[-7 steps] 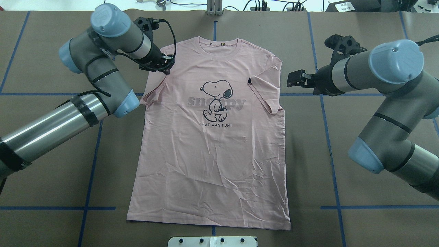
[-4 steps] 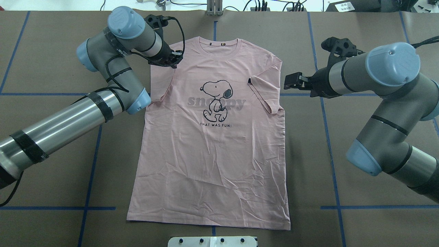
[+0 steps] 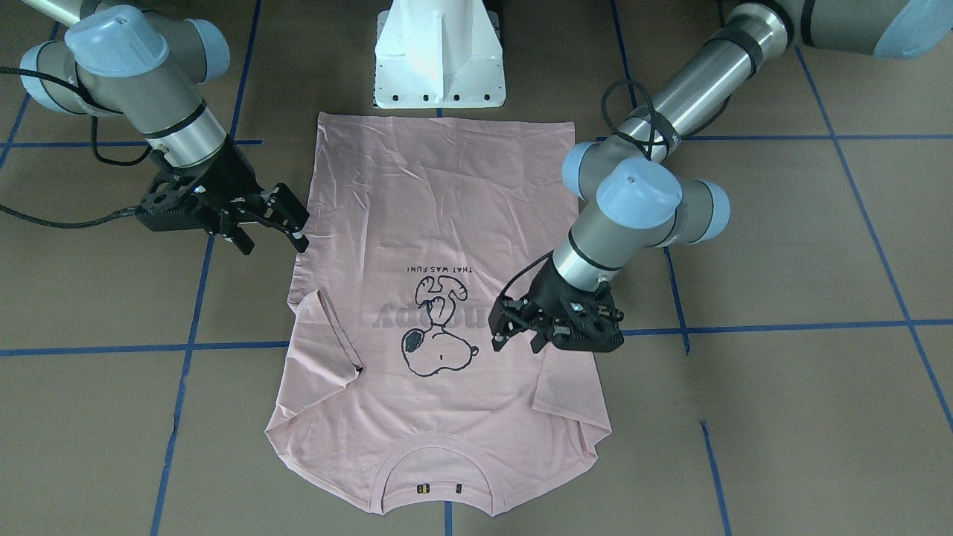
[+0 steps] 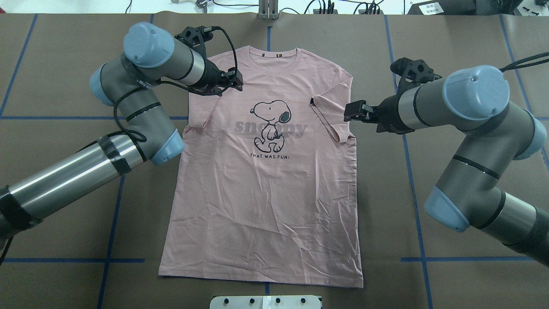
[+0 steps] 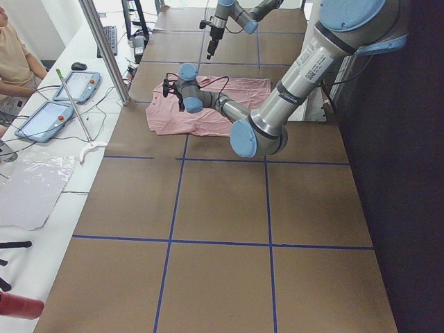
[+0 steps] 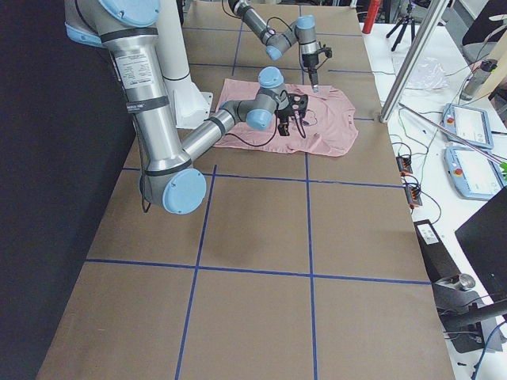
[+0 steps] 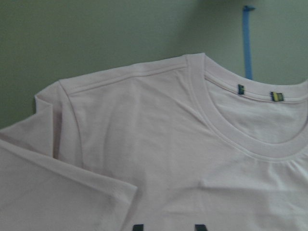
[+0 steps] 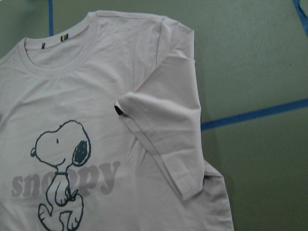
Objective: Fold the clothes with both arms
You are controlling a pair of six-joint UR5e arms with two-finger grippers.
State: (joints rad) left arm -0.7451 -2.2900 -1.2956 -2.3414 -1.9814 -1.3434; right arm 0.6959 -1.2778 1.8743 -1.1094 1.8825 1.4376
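The pale pink T-shirt (image 4: 266, 206) lies flat on the table, Snoopy print up, collar at the far side. Both sleeves are folded inward onto its front: the right sleeve (image 4: 332, 113) and the left sleeve (image 4: 199, 111). My left gripper (image 4: 236, 84) is open and empty, hovering over the shirt's left shoulder; in the front view (image 3: 515, 344) it is beside the print. My right gripper (image 4: 349, 112) is open and empty at the outer edge of the right sleeve (image 8: 163, 125). It also shows in the front view (image 3: 272, 246). The left wrist view shows the collar (image 7: 231, 130).
The white pedestal base (image 3: 439, 59) stands behind the shirt's hem. A white bar (image 4: 266, 301) lies at the near table edge. Blue tape lines cross the brown table (image 4: 450, 34). A metal post (image 5: 104, 48) and tablets (image 5: 76, 87) are on the operators' side.
My left gripper has moved right, from the shirt's left shoulder edge to over the shoulder. My right gripper has moved left up to the right sleeve. The shirt's left sleeve has been folded further inward.
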